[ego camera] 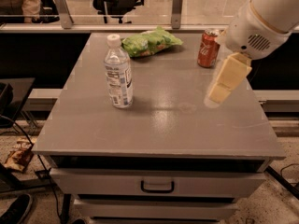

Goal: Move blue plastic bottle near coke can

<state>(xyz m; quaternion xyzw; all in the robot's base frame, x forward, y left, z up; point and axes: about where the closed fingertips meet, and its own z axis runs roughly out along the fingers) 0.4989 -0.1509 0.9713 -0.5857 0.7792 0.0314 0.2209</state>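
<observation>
The blue plastic bottle [118, 73] stands upright on the left part of the grey table [159, 120]; it is clear with a white cap and a white-and-blue label. The coke can [208, 48], red with a silver top, stands upright at the back right. My gripper [223, 84] hangs over the right side of the table, in front of the can and well to the right of the bottle. It holds nothing that I can see.
A green chip bag [150, 41] lies at the back of the table between the bottle and the can. A drawer with a dark handle [157, 186] is below the front edge. Office chairs and a rail stand behind the table.
</observation>
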